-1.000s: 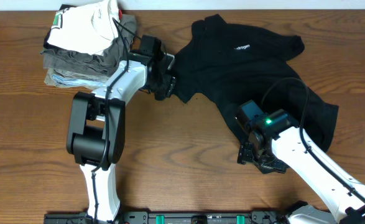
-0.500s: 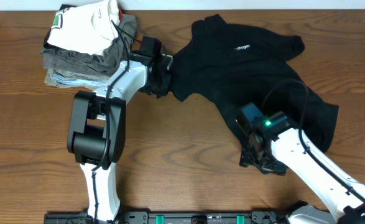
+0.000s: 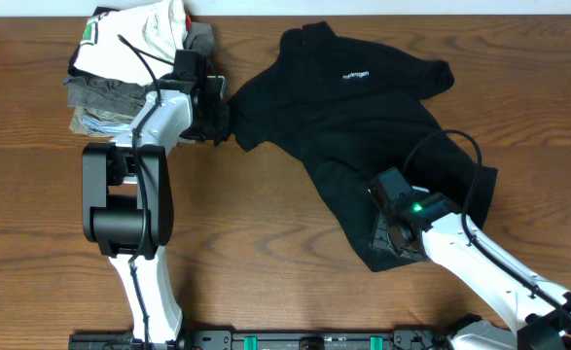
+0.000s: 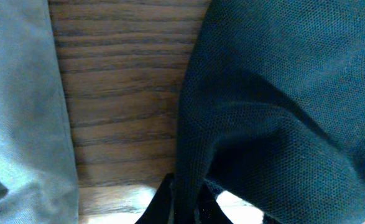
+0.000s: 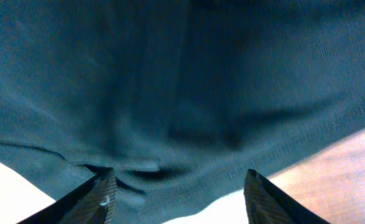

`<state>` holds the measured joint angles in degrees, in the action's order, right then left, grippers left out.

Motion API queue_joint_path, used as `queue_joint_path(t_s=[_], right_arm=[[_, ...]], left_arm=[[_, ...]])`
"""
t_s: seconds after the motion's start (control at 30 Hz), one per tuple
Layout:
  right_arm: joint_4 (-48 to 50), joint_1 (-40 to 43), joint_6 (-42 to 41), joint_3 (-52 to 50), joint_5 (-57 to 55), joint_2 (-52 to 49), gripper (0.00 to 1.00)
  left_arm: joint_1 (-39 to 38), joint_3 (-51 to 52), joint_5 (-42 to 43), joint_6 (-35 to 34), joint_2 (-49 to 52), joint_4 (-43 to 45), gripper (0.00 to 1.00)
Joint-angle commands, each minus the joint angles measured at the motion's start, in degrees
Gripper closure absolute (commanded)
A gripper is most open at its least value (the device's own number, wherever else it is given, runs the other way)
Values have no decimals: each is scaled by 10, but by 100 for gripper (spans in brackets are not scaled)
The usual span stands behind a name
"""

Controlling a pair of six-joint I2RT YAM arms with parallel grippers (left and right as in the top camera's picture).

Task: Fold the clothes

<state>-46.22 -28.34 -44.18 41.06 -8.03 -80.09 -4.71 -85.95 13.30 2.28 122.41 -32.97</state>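
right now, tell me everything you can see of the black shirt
The black shirt is soft and fine-knit, with small white lettering on the chest. It lies rumpled and unfolded on the wooden table. The left gripper pinches one sleeve edge, near the pile of folded clothes but with bare wood between. The open right gripper straddles the near hem.

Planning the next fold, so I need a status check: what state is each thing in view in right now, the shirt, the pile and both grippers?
black shirt: unfolded, lying rumpled on the table, logo side up.
left gripper: shut on the black shirt's edge, next to the folded pile.
right gripper: open, fingers spread wide at the shirt's near hem.
folded pile: folded and stacked, white garment on top.
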Motion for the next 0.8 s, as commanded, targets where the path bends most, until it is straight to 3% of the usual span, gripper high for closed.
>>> queue_joint_path(t_s=[0.0, 0.43, 0.6, 0.77], right_arm=[[19, 3, 16, -4, -26, 3, 42], [77, 2, 27, -40, 47, 3, 48], [153, 1, 78, -73, 105, 3, 48], [165, 2, 99, -79, 100, 3, 48]], left_arm=[[-2, -8, -7, -7, 9, -2, 94], [-2, -8, -7, -7, 9, -7, 94], [-2, -8, -7, -7, 9, -12, 94], [-2, -8, -7, -7, 9, -14, 94]])
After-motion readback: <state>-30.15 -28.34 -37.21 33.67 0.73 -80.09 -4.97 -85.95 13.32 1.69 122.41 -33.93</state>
